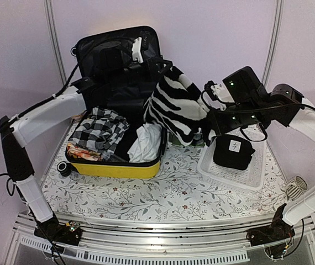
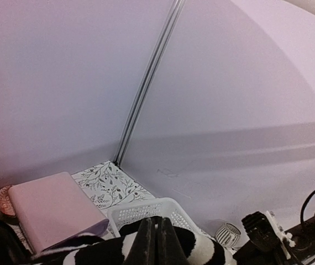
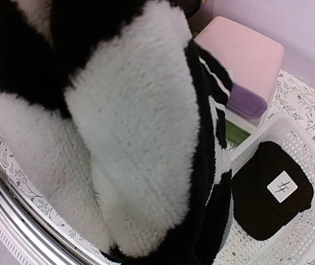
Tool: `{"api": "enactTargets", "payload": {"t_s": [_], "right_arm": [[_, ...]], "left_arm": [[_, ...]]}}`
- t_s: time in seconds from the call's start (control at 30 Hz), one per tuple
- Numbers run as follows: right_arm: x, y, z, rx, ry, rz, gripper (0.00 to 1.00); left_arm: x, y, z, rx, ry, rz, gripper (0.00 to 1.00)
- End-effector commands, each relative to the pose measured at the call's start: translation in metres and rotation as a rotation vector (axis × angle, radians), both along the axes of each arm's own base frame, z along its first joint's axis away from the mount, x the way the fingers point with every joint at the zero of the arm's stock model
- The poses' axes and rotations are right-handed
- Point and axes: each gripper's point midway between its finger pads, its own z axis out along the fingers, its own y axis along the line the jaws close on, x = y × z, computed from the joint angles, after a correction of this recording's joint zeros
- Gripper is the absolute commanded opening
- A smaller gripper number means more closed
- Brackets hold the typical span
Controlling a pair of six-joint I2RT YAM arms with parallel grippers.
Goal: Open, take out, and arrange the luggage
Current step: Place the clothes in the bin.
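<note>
Both pinch fleece aloft: L gripper top, R gripper edge. Risk: hem snags luggage rim or misses basket.

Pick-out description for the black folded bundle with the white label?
Right of the open yellow hard-shell suitcase sits a white mesh plastic basket. The black folded fabric bundle lies inside it; its solid black cloth and small white square label set it apart from the zebra-striped fleece.

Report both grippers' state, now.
Left gripper: shut, pinching the top of the zebra fleece.
Right gripper: shut, apparently on the zebra fleece's side edge; fabric hides its fingers.
</note>
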Motion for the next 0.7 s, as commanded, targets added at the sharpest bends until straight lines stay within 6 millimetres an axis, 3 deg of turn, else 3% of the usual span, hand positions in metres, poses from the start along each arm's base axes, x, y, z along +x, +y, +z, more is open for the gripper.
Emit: {"api": "enactTargets", "payload": {"t_s": [0.0, 0.13, 0.17, 0.43, 0.57, 0.67], "right_arm": [[-0.021, -0.016, -0.019, 0.058, 0.085, -0.034, 0.02], [-0.033, -0.039, -0.054, 0.059, 0.187, -0.123, 0.02], [-0.036, -0.046, -0.059, 0.06, 0.2, -0.147, 0.02], [-0.053, -0.099, -0.064, 0.108, 0.23, -0.378, 0.02], [-0.065, -0.098, -0.08, 0.141, 0.292, -0.384, 0.02], [-0.068, -0.071, -0.088, 0.262, 0.338, -0.304, 0.02]], "left_arm": [[-0.005, -0.027, 0.023, -0.125, -0.113, -0.11, 0.0], [-0.007, -0.069, 0.001, -0.169, -0.103, -0.244, 0.0], [-0.003, -0.085, -0.016, -0.164, -0.084, -0.276, 0.0], [-0.012, -0.161, -0.063, -0.215, -0.056, -0.464, 0.0], [-0.015, -0.183, -0.079, -0.248, -0.037, -0.517, 0.0], [-0.011, -0.19, -0.088, -0.263, -0.038, -0.52, 0.0]]}}
